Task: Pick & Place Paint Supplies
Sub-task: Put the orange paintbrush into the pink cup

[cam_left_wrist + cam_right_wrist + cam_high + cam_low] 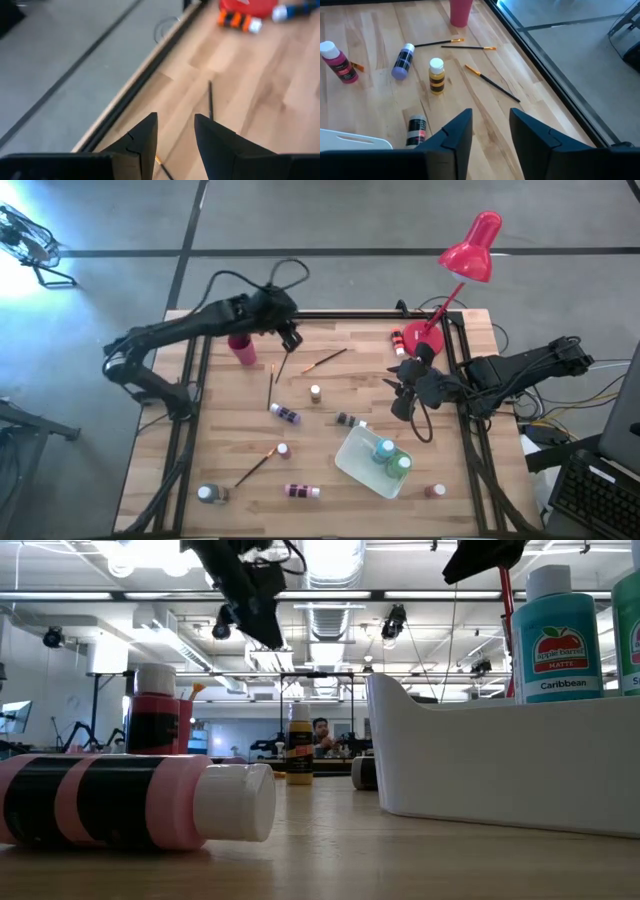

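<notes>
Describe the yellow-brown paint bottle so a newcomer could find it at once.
Start at the white tray at the table's front right. Up and left of it, near the table's middle, a small bottle stands upright by itself. Its yellow-brown paint sets it apart: the purple bottle and dark bottle nearby lie on their sides.

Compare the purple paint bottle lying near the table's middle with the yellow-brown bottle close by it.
The purple paint bottle lies on its side, while the yellow-brown bottle stands upright. The purple one shows lilac paint around a dark label; the other shows ochre paint with dark bands. The purple bottle's cap points toward the pink cup; the yellow-brown bottle's cap points up. Both are small, white-capped, and rest on the bare wooden table, outside the white tray.
</notes>
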